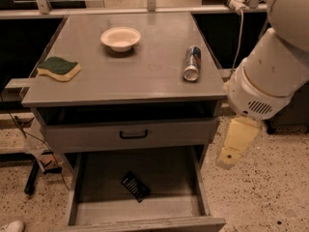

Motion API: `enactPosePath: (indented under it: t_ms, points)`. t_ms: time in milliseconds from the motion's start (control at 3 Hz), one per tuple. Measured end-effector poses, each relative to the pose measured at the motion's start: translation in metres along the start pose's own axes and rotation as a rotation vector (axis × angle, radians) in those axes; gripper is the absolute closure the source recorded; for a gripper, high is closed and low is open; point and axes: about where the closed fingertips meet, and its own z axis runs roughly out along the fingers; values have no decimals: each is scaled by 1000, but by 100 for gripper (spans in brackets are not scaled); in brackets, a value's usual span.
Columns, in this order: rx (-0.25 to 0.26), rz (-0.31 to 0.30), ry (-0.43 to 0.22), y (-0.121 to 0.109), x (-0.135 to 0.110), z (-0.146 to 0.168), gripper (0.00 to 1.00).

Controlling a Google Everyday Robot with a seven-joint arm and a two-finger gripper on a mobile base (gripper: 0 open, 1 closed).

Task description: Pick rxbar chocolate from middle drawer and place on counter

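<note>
Likely snag: the counter (pixel 145 76) overhang and the middle drawer (pixel 174 178) side wall stand between target and gripper (pixel 235 146), mid-right of frame outside the drawer, open or closed can't be told. Lower centre, the rxbar chocolate (pixel 135 186) lies flat on the drawer floor; the thin wrapper may skid.

bowl (pixel 120 37) upper centre on counter (pixel 135 79), sponge (pixel 59 67) at its left edge, can (pixel 192 63) right, rxbar (pixel 135 186) in open drawer (pixel 169 178) below, gripper (pixel 232 149) off to the right

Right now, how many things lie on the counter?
3: sponge at left edge, bowl at back middle, can at right. The gripper hangs right of the middle drawer.
</note>
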Motion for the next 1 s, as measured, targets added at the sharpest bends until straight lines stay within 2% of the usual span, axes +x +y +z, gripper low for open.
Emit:
enactPosePath:
  t_ms: [333,667,1000]
  points:
    - [0,0,0,0,0,0,0]
    - [-23,7,-17,6,-4,10,0]
    - [-60,73,-52,28,-24,53,0]
